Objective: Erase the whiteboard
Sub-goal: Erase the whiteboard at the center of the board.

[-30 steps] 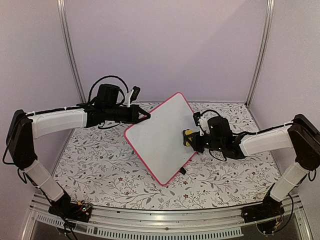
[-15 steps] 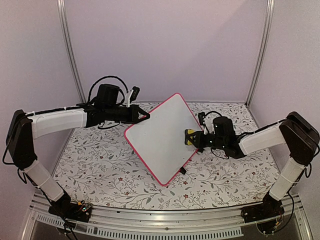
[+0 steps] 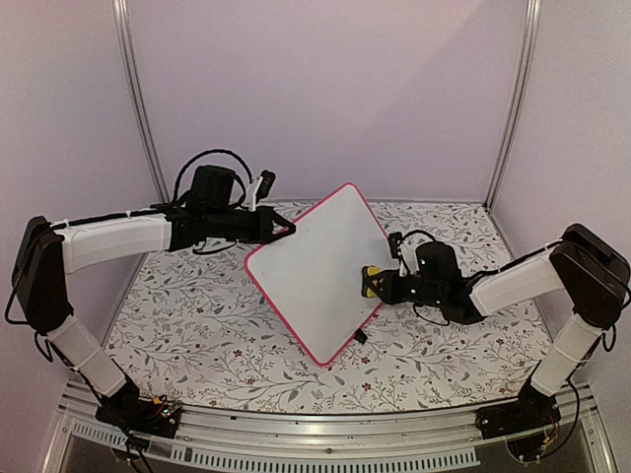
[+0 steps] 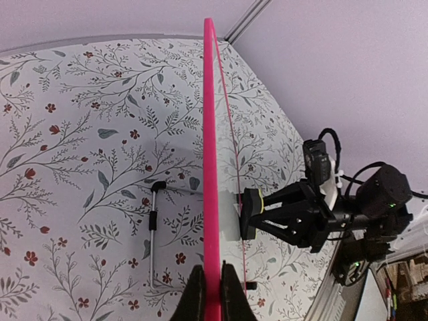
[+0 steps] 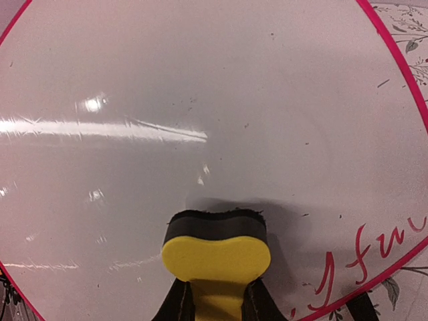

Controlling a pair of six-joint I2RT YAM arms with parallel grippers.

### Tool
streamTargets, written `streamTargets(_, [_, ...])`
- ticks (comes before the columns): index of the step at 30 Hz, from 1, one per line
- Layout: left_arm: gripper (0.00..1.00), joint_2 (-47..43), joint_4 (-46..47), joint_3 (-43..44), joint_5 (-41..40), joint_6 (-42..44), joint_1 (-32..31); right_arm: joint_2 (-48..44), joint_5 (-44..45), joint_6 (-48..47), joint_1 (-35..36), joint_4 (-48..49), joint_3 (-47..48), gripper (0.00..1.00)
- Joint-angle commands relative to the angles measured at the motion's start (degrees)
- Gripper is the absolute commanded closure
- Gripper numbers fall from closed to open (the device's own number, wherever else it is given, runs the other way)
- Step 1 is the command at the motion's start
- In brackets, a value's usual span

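R gripper clamped on yellow eraser, pad against whiteboard; red writing lies lower-right of it. L gripper pinches its frame.

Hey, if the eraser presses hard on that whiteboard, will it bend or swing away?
Probably stiff: the whiteboard looks dead straight edge-on. Likely to pivot, since the left gripper pinches just one edge. Its glossy face should let the eraser slide.

Whiteboard tilts up across mid-counter, walling left side from right. A yellow eraser is pressed to its right face. Behind the board, a thin rod lies flat. The near strip is open.
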Motion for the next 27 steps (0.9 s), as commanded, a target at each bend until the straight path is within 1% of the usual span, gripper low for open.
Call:
streamTargets(1, [1.0, 0.9, -3.9, -1.4, 0.5, 5.7, -0.9, 0.7, 1.3, 1.9, 2.8, -5.0, -1.6, 0.89])
streamTargets(7, [1.0, 1.1, -3.9, -1.3, 0.6, 5.8, -0.9, 0.3, 4.9, 1.2, 2.0, -6.6, 1.2, 0.88])
streamTargets(15, [1.0, 1.0, -3.9, -1.3, 0.6, 5.7, -0.9, 0.4, 4.8, -1.1, -3.4, -9.9, 9.7, 0.88])
streamTargets(20, [1.0, 1.0, -3.9, -1.3, 0.6, 5.7, -0.9, 2.2, 4.5, -2.4, -5.7, -12.2, 14.3, 0.88])
streamTargets(23, [1.0, 1.0, -3.9, -1.2, 0.7, 5.8, -0.8, 3.4, 4.0, -2.6, -6.1, -12.5, 14.9, 0.88])
streamTargets(27, [1.0, 1.1, -3.9, -1.2, 0.9, 5.7, -0.7, 4.5, 1.9, -1.9, -6.0, -12.2, 13.1, 0.89])
